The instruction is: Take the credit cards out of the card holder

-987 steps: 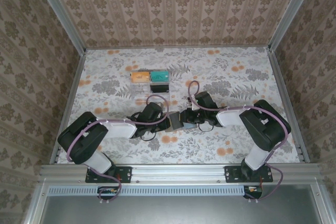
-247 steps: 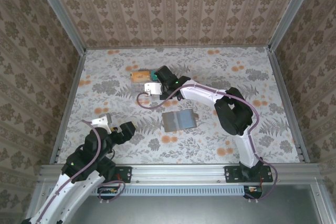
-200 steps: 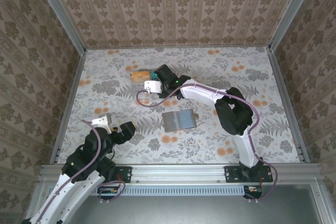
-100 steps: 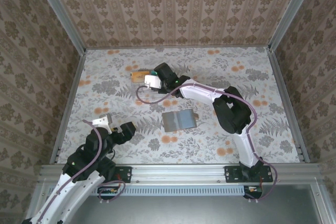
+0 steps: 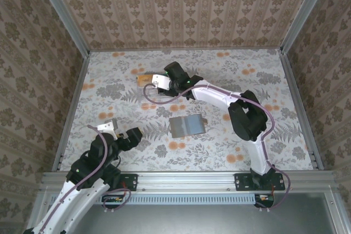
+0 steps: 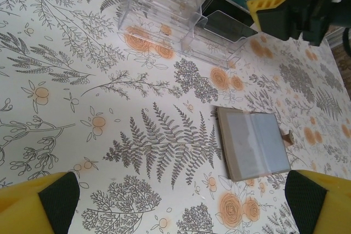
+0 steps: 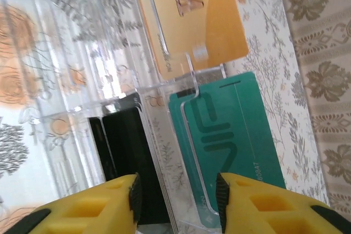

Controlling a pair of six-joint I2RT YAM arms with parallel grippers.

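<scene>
**Right gripper at the card stand; wallet open on the table**

Top external: the right arm is stretched far forward, right gripper (image 5: 164,80) at the clear acrylic stand (image 5: 143,79). The left arm is folded near its base, left gripper (image 5: 125,135) spread wide. The card holder (image 5: 187,125) lies open on the floral table (image 5: 252,80).

Left wrist: the card holder shows grey inner panels up.

Right wrist: yellow fingers (image 7: 93,206) are partly apart and grip nothing. The stand holds a teal credit card (image 7: 230,146), an orange card (image 7: 192,15) and a black card (image 7: 129,152).

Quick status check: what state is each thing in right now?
Card holder: open flat on the table, no card showing.
Teal card: slotted in the clear stand.
Orange card: slotted in the stand.
Left hand: open, empty.
Right hand: open at the stand.
</scene>
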